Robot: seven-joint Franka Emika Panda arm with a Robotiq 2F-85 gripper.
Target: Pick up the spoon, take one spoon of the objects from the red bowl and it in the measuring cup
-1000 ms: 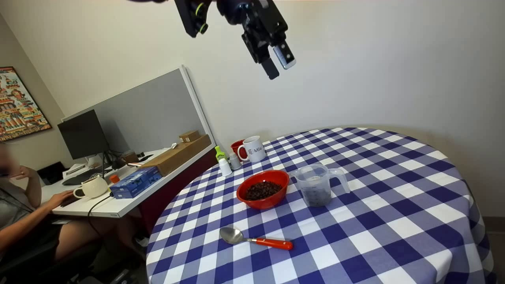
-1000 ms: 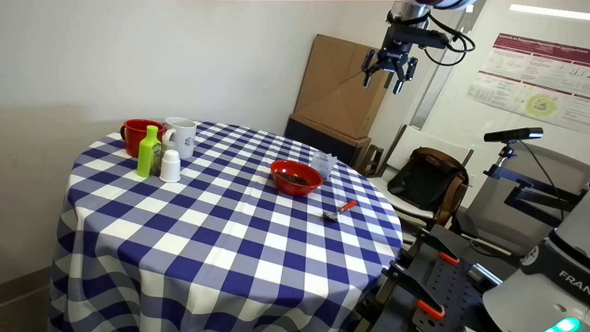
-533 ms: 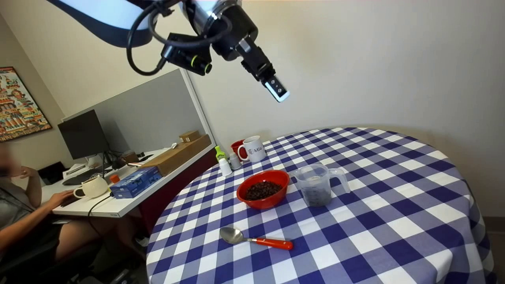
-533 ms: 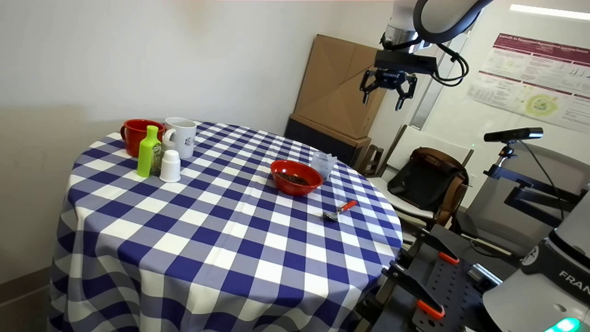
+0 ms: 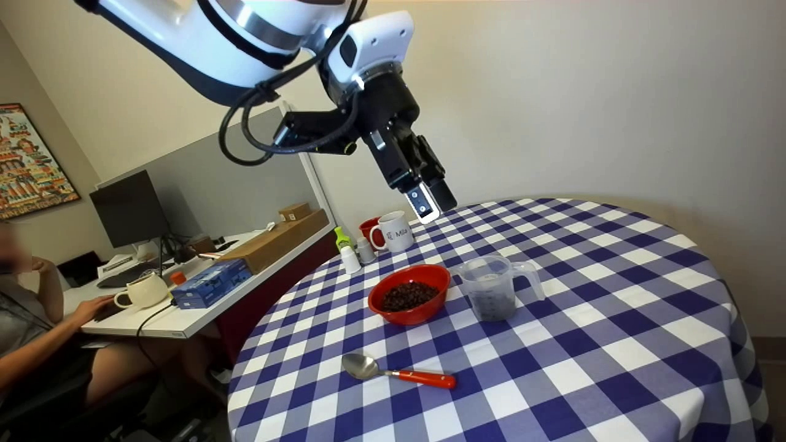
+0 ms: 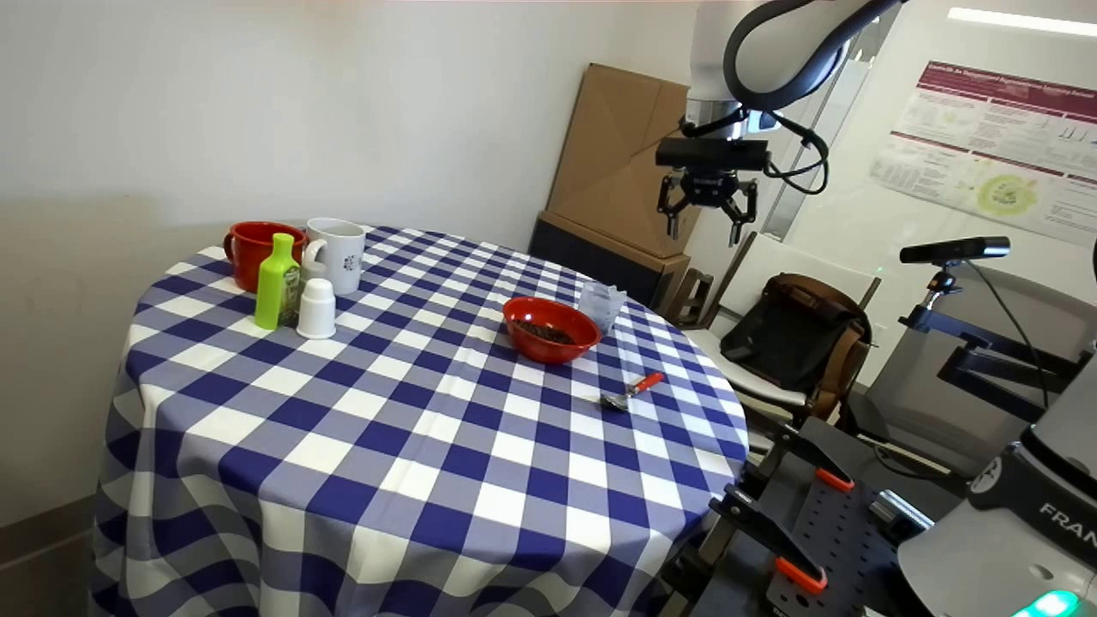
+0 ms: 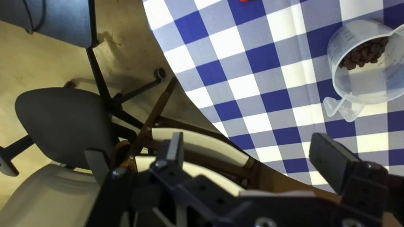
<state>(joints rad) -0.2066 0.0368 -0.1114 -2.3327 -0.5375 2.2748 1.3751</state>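
Metal-headed, red-handled spoon [image 5: 403,374] lay on gingham-covered table [image 5: 614,350], near glossy, round red bowl [image 5: 417,317] of dark bits [image 5: 410,296] and translucent measuring cup [image 5: 491,294]. Higher up, gripper [image 6: 704,231] pointed downward, spread wide.

i see my arm [image 5: 184,50] in glossy white, banded black, with a silvery ring [image 5: 265,26] and looping black cables [image 5: 266,92]. its jaws are black, one fingertip [image 5: 422,202] pale-edged with two screws [image 5: 414,194]. white letters [image 6: 1067,521] reading "fran" mark the base [image 6: 986,566], where a light [image 6: 1054,603] glows green.

Checked tablecloth [image 5: 614,356], spoon [image 5: 410,375], red bowl [image 5: 415,317], measuring cup [image 5: 493,299]
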